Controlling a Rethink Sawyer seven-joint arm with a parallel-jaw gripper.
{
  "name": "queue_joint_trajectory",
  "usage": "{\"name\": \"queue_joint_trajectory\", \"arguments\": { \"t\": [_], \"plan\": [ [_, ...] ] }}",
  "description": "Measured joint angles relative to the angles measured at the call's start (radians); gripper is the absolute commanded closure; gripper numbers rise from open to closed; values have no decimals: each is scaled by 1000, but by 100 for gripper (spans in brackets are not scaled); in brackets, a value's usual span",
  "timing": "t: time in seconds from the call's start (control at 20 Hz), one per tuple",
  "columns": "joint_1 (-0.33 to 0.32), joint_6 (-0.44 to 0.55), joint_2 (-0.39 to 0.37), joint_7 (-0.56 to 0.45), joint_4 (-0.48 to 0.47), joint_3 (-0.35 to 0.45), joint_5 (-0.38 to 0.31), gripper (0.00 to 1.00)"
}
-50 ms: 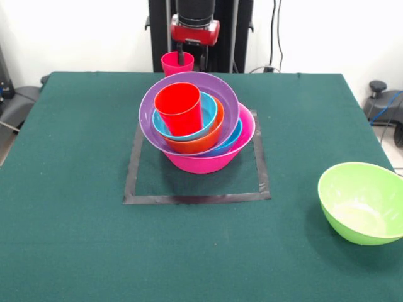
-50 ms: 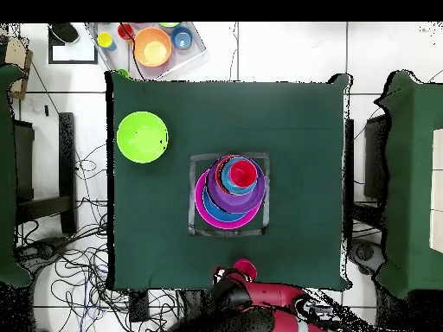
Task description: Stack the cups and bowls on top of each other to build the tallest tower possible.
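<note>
Nearest, green bowl (image 1: 360,202) sits alone; tower (image 1: 196,123) behind; open tool (image 1: 186,55) straddles pink cup's rim. Overhead alone shows a tray (image 2: 192,54) beyond the table (image 1: 75,157).

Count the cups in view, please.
2 on the table: a red cup on top of the tower, and a pink-red cup at the tool; more are on the tray beyond the table. Others may be hidden.

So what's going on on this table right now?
A robot arm is building a tower of nested bowls and cups inside a taped square. The big pink bowl is the base, with blue, orange and purple bowls tilted in it and a red cup on top. The gripper is at the table's far edge, at a pink-red cup. A lime green bowl sits apart, unused.
</note>
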Motion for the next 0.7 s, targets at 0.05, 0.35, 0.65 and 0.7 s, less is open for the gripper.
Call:
{"name": "queue_joint_trajectory", "arguments": {
  "t": [0.05, 0.35, 0.65, 0.7],
  "plan": [
    [4, -9, 8, 0, 0, -3, 0, 0],
    [29, -73, 73, 0, 0, -24, 0, 0],
    [30, -90, 99, 0, -1, -32, 0, 0],
    [29, -91, 105, 0, -1, -34, 0, 0]
  ]
}}
